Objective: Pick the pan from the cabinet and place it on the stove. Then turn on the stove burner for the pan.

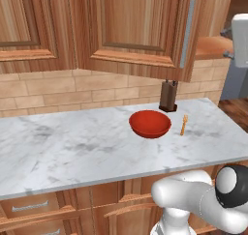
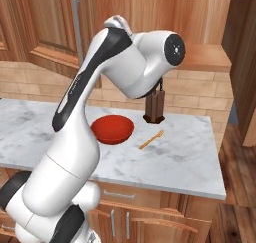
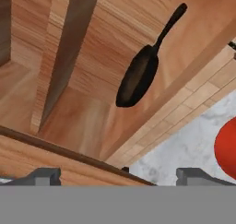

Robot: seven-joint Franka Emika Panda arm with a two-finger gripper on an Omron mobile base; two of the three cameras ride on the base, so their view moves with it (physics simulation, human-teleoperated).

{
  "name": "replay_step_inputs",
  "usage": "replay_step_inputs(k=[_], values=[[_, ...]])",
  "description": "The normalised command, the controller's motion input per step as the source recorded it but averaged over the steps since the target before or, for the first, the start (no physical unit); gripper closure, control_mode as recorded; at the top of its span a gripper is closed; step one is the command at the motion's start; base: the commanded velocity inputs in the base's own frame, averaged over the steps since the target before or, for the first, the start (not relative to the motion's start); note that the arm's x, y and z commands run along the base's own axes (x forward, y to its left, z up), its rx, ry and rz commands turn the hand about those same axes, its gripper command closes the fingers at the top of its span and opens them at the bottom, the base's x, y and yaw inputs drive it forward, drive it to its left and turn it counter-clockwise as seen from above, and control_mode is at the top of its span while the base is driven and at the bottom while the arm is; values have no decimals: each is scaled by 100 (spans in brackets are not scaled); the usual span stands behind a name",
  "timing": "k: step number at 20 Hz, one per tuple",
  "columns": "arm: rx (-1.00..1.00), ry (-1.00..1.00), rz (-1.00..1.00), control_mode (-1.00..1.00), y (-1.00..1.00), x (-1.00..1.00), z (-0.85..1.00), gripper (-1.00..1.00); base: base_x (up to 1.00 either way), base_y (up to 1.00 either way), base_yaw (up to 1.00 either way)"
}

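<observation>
The pan (image 3: 137,76), dark and round with a long black handle pointing to the upper right of the hand view, lies inside the open cabinet (image 3: 92,117) on its wooden shelf. My gripper (image 3: 120,176) is open, its two fingertips (image 3: 44,176) wide apart with nothing between them, and it stands well short of the pan. The cabinet's door (image 1: 140,26) hangs open over the counter, its silver bar handle (image 1: 187,33) on the right edge. The stove is out of view.
A red bowl (image 1: 150,123) sits on the marble counter (image 1: 72,147), with a dark knife block (image 1: 168,96) behind it and a small orange utensil (image 1: 184,124) to its right. Drawers (image 1: 29,207) run below. My arm (image 2: 90,112) rises in front of the counter.
</observation>
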Motion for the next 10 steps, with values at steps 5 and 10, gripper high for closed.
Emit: replay_step_inputs(k=[5, 10], values=[[14, 16, 1, -100, 19, 26, -10, -100, 0, 0, 0], [15, 13, 0, -100, 10, 34, -17, -100, 0, 0, 0]])
